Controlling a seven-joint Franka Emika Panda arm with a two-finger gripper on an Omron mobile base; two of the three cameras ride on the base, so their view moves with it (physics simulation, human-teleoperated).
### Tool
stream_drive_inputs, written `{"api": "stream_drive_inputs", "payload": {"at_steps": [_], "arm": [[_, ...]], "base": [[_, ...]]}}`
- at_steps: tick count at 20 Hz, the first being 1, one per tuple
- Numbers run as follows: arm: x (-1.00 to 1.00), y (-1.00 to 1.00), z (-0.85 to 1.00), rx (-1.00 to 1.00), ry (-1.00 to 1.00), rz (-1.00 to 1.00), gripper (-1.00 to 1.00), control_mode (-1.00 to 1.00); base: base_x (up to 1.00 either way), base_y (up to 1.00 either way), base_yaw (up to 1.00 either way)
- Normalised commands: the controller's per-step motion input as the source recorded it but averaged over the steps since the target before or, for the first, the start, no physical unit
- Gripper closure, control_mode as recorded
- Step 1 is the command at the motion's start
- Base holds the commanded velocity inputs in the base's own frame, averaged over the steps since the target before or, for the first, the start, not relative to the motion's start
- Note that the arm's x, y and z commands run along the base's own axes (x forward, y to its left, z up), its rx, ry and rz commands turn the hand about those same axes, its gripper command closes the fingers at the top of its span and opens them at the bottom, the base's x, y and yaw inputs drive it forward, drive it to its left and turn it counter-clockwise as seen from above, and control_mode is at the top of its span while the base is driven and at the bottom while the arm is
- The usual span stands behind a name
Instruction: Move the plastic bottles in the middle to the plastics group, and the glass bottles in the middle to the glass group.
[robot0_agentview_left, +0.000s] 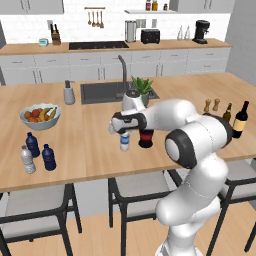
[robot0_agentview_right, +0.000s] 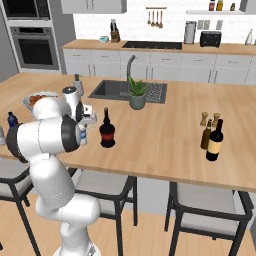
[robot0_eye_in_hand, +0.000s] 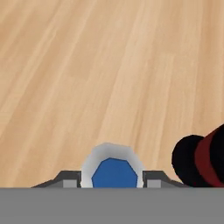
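Observation:
My gripper (robot0_agentview_left: 123, 134) hangs over the middle of the island, fingers pointing down, shut on the clear bottle with blue label band (robot0_agentview_left: 124, 142). In the hand view this bottle (robot0_eye_in_hand: 112, 171) is seen from above, a dark finger (robot0_eye_in_hand: 70, 180) pressed against each side. The squat black bottle with red label (robot0_agentview_left: 146, 138) (robot0_agentview_right: 106, 131) (robot0_eye_in_hand: 199, 159) stands right beside it. The plastics group (robot0_agentview_left: 37, 152) sits at the counter's left front: two navy bottles and a greyish clear one. At the right end stands the glass group, an amber bottle (robot0_agentview_left: 227, 112) (robot0_agentview_right: 206, 135) and a wine bottle (robot0_agentview_left: 241, 120) (robot0_agentview_right: 215, 141).
A fruit bowl (robot0_agentview_left: 40, 116) sits behind the plastics group. Two wooden pepper mills (robot0_agentview_left: 211, 105) stand behind the glass group. The sink (robot0_agentview_left: 102, 91), a soap dispenser (robot0_agentview_left: 69, 93) and a potted plant (robot0_agentview_left: 142, 89) are at the back. Stools line the front edge.

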Motion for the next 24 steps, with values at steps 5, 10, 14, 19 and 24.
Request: {"api": "stream_drive_inputs", "payload": {"at_steps": [5,10,14,19,24], "arm": [[-0.23,0.85,0.28,0.0,-0.01,0.24,1.0,-1.0],[-0.08,1.0,0.11,0.0,0.0,0.35,1.0,-1.0],[-0.02,1.0,0.02,0.0,0.0,0.37,1.0,-1.0],[-0.25,0.97,-0.08,0.0,-0.04,0.32,1.0,-1.0],[-0.03,0.74,0.0,-0.01,-0.03,0.19,1.0,-1.0]], "base": [[0.0,0.0,0.0],[0.0,0.0,0.0],[0.0,0.0,0.0],[0.0,0.0,0.0],[0.0,0.0,0.0]]}}
